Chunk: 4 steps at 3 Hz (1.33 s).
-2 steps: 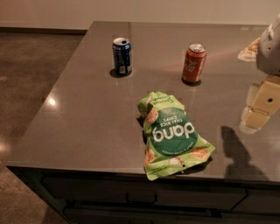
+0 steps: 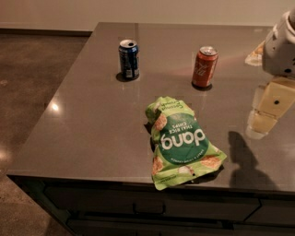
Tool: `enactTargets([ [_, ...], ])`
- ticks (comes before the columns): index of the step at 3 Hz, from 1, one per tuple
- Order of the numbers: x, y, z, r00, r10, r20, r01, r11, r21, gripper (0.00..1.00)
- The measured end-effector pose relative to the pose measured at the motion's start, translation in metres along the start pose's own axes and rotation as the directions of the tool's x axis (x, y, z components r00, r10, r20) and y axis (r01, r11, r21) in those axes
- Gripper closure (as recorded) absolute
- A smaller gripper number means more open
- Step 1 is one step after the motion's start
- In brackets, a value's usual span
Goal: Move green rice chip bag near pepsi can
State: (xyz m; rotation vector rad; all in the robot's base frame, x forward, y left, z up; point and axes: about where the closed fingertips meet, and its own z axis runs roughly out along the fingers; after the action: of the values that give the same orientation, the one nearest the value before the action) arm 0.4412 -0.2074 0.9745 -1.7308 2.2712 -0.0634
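A dark grey table (image 2: 92, 129) with a smooth, glossy top fills most of the frame. It catches a small bright glint of light at its left side and a soft shadow (image 2: 242, 150) at lower right. Below its front edge run dark drawer fronts (image 2: 152, 209). A brown speckled floor (image 2: 32, 69) shows at the left, and a pale wall (image 2: 138, 9) crosses the top of the frame.

The green rice chip bag (image 2: 182, 140) lies flat at lower centre, close to the table's front edge. Its white "dang" lettering sits upside down in this view on a dark green circle. The smaller line above it seems to read "rice chips", though it is too blurred to be sure. The pouch is crinkled and light green, printed with round tan chips, and its upper end is bunched.

The pepsi can (image 2: 129, 59) stands upright at upper centre-left, well apart from the bag. It is a dark blue cylinder with a silver top and white markings. An orange-red soda can (image 2: 205, 67) stands upright to the right of it, with white script I cannot read.

The gripper (image 2: 267, 113), cream-coloured and blocky under a white arm housing, hangs at the right edge of the frame above the table. It is clear of the bag and holds nothing; whether it is open or closed I cannot tell.
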Motion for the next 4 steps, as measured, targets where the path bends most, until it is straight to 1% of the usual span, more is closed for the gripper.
enactTargets([
  [1, -0.018, 0.001, 0.012, 1.0, 0.008, -0.01, -0.008, 0.9998, -0.018, 0.0],
  [2, -0.038, 0.008, 0.036, 0.993, 0.11, -0.032, -0.111, 0.9933, -0.03, 0.0],
  [3, -0.05, 0.016, 0.061, 0.98, 0.193, -0.051, -0.196, 0.9795, -0.048, 0.0],
  [4, -0.059, 0.024, 0.079, 0.968, 0.243, -0.066, -0.247, 0.9668, -0.067, 0.0],
])
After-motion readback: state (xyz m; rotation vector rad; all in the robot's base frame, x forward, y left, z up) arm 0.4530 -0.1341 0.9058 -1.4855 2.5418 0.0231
